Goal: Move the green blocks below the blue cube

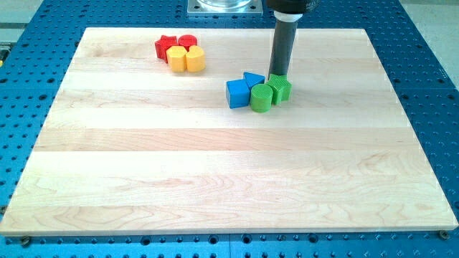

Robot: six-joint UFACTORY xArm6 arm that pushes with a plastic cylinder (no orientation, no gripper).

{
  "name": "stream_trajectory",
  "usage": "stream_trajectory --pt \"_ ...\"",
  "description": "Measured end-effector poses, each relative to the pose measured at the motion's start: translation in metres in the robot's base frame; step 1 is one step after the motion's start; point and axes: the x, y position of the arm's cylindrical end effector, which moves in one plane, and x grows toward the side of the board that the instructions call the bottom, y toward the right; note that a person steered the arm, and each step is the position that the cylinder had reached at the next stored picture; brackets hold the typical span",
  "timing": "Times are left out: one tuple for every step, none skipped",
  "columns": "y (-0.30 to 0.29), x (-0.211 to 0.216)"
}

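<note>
Landmark: blue cube, sitting near the table centre
Green cylinder: touching its right side
Green block: lying just right of the cylinder, shape unclear
My tip: resting just above the green block, seemingly lining up to push both downward
Jaws: none fitted, a bare rod
Blue triangle: sitting above-right of the cube

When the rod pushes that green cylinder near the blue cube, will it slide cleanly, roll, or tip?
The green cylinder stands on its flat end, squat, so it probably slides rather than rolls or tips. Its round wall could let it slip sideways off my tip, which sits just above the other green block. It touches the blue cube, so a leftward push likely shifts that too.
</note>
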Motion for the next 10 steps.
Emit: stream_trajectory --pt "0.008 0.0" --pt "0.009 0.0" --pt "0.009 0.0" --pt "0.007 -0.001" --pt "0.007 -0.001" --pt "0.009 0.002" --pt "0.009 0.003" --pt "0.009 0.006" --pt "0.004 0.014" --pt "-0.015 0.024"
